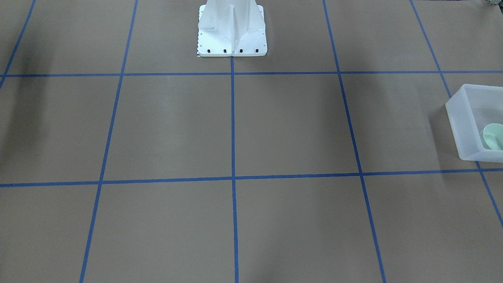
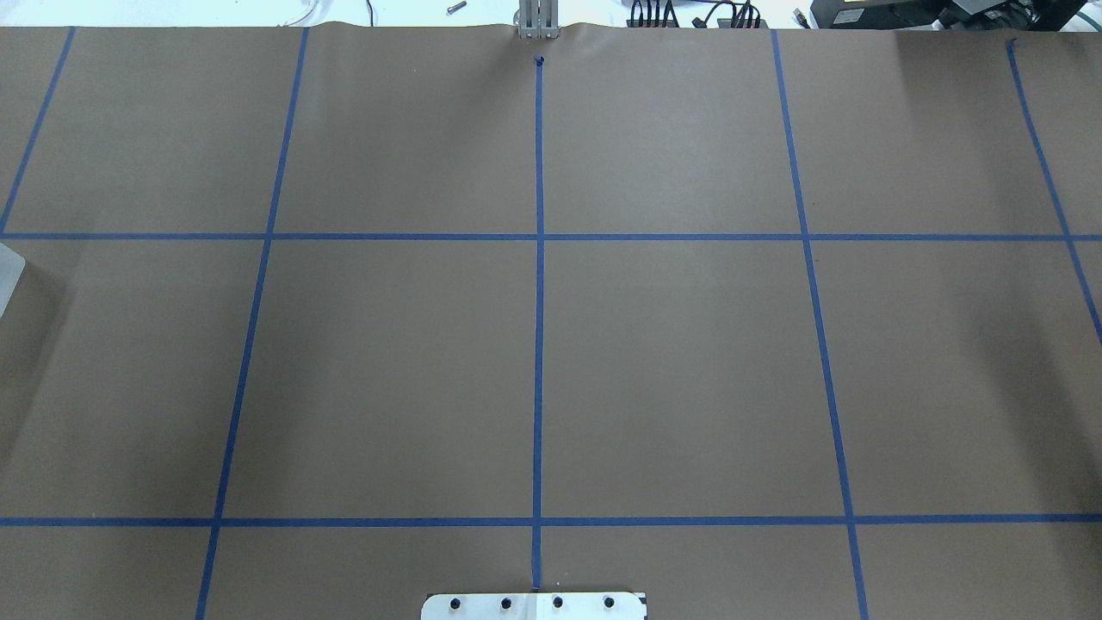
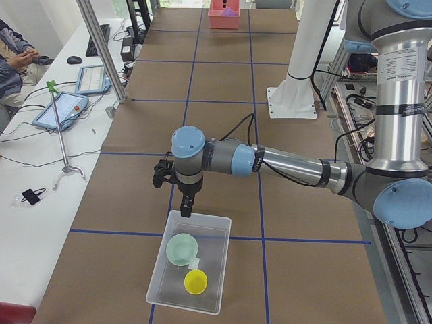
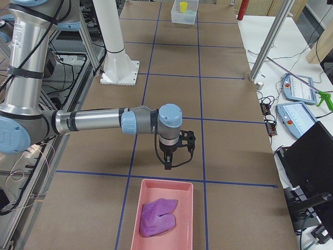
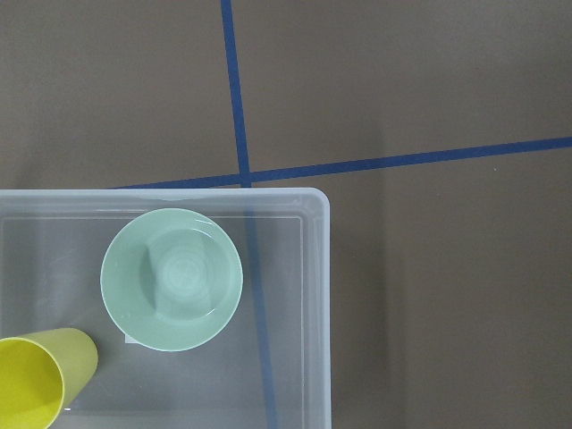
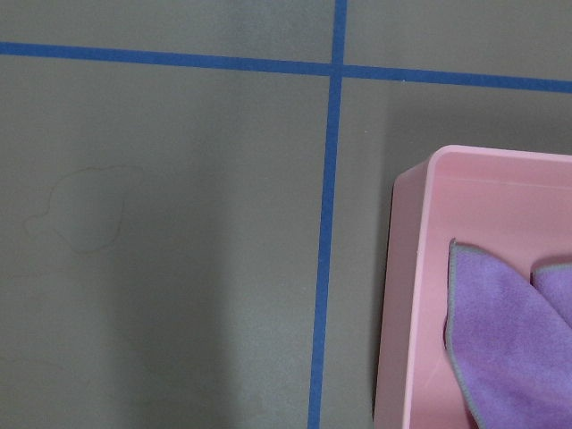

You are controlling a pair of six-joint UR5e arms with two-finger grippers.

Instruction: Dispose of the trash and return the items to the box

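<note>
Bin (image 5: 323,313) holds bowl (image 5: 172,279) and cup (image 5: 36,380); pink tray (image 6: 402,295) holds cloth (image 6: 509,349).

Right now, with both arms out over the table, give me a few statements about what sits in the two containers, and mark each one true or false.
1. The mint-green bowl lies inside the translucent bin. True.
2. The yellow cup stands outside that bin. False: it is in the bin, beside the bowl.
3. The purple cloth lies in the pink tray. True.
4. The bowl sits inside the yellow cup. False: the two are side by side on the bin's floor.
</note>
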